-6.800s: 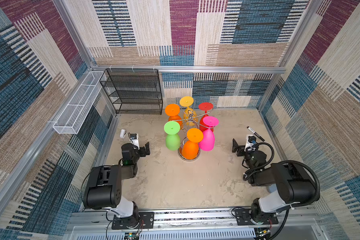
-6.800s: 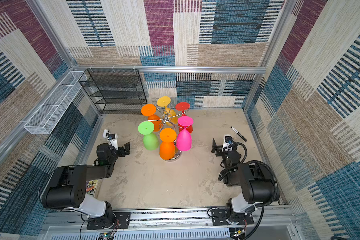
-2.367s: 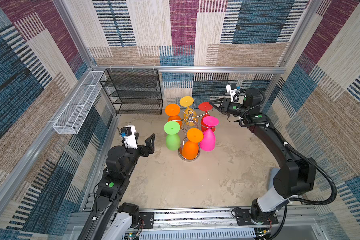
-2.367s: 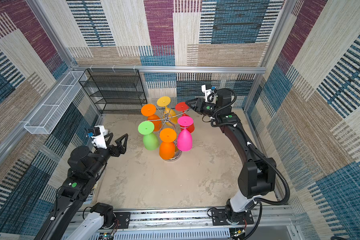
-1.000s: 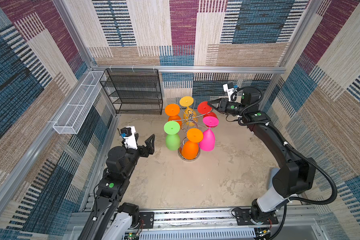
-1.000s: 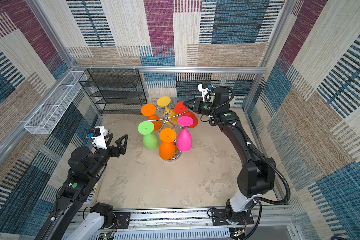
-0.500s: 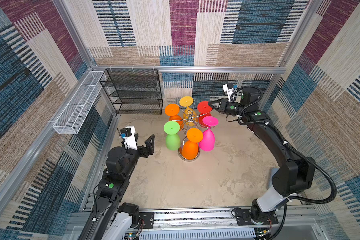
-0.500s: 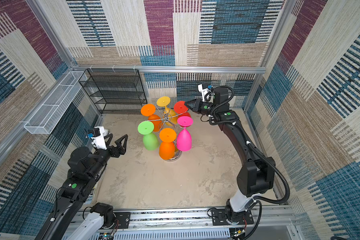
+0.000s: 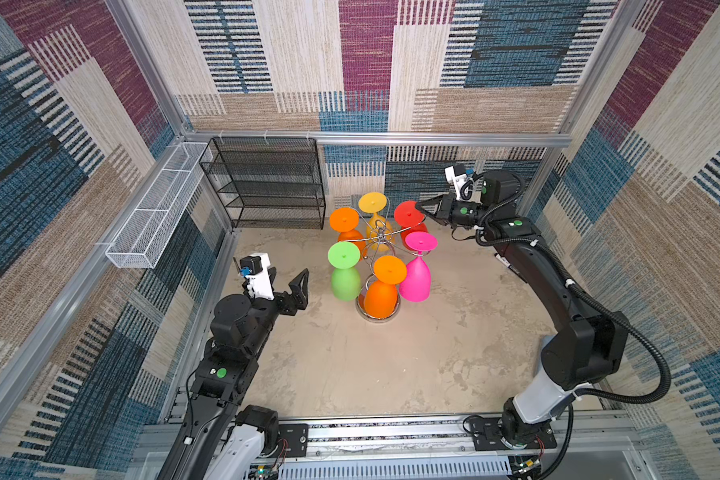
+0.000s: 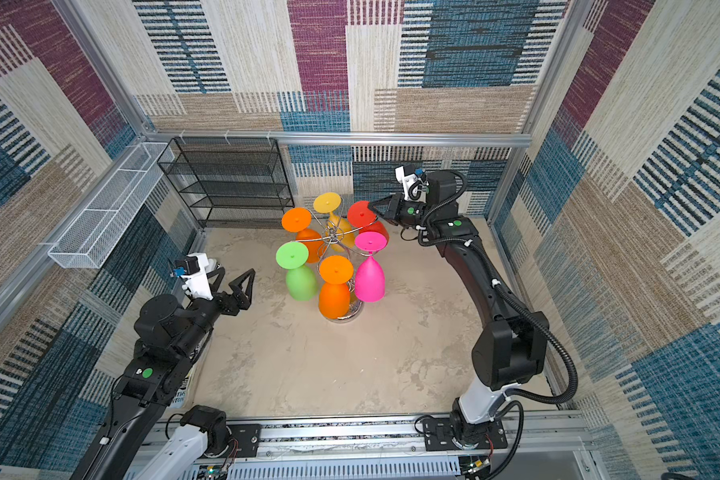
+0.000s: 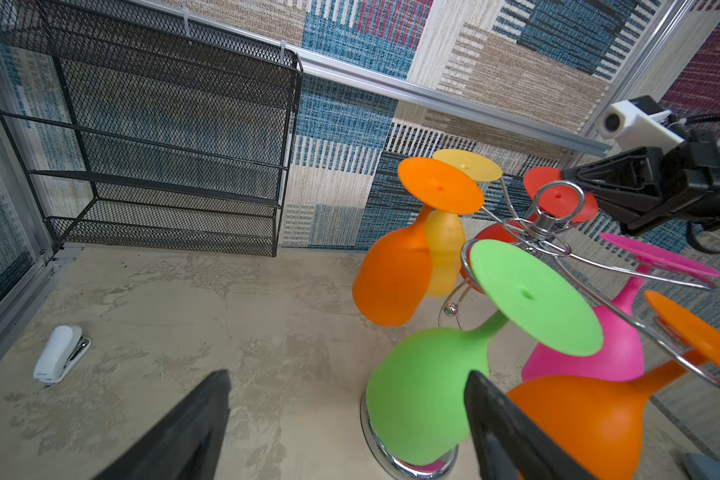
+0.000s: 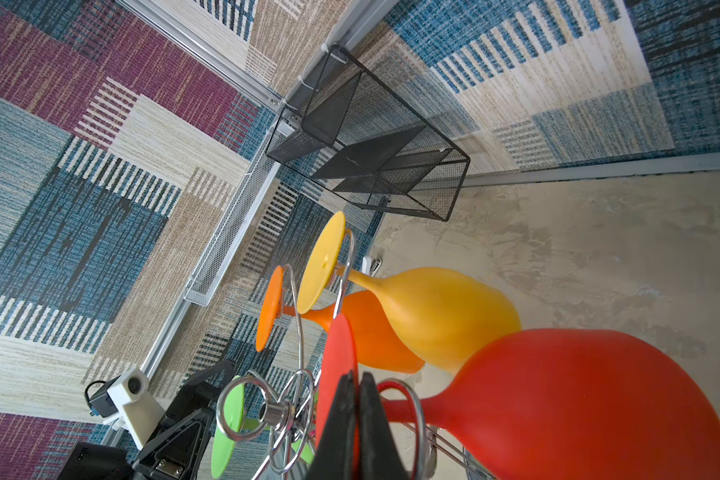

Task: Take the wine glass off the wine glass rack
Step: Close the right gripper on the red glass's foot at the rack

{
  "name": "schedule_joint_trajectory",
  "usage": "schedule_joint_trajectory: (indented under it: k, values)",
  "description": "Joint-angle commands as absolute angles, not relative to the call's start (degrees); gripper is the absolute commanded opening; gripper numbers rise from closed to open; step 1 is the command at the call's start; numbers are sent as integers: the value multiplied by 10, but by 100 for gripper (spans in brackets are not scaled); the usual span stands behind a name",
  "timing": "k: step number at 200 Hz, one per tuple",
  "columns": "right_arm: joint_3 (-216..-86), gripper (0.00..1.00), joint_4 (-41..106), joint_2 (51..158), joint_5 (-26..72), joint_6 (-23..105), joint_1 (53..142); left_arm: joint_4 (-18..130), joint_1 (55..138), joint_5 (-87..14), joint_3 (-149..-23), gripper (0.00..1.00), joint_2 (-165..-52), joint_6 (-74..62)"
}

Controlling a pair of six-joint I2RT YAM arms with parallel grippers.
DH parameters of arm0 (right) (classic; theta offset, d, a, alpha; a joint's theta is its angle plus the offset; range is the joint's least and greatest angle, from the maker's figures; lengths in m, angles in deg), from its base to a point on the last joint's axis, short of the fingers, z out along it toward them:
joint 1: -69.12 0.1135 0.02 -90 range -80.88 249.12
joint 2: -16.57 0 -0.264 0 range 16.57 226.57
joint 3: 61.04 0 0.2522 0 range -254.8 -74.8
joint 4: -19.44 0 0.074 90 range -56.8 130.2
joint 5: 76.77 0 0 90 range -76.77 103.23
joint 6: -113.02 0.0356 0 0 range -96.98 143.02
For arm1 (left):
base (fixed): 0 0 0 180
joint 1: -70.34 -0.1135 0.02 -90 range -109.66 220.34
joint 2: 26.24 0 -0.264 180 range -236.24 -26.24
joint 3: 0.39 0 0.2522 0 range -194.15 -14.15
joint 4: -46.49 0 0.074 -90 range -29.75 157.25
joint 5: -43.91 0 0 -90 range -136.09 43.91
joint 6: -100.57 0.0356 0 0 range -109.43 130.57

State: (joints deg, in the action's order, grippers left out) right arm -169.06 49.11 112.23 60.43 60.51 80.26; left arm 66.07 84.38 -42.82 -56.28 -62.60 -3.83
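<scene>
Red wine glass, right gripper pinching foot

Bright, even light fills every view; shadows are faint and soft, and both wrist views bow straight lines toward the edges.

A black mesh shelf unit stands on the desk against the back wall. A long white mesh basket hangs along the left wall's metal rail, one end just beside the shelf unit's top corner. A white stapler lies on the desk near the shelf unit, not touching it.
</scene>
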Motion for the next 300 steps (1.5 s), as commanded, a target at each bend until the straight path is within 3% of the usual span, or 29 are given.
schedule_joint_trajectory:
  k: [1,111,300]
  values:
    - [-1692,0,494,1125,629,639,795,660,844,-430,-562,90,-625,-37]
    - [-1634,0,367,1105,715,754,759,659,844,-431,-557,90,-621,-39]
    - [-1601,0,383,1049,716,739,751,657,844,-432,-556,90,-625,-43]
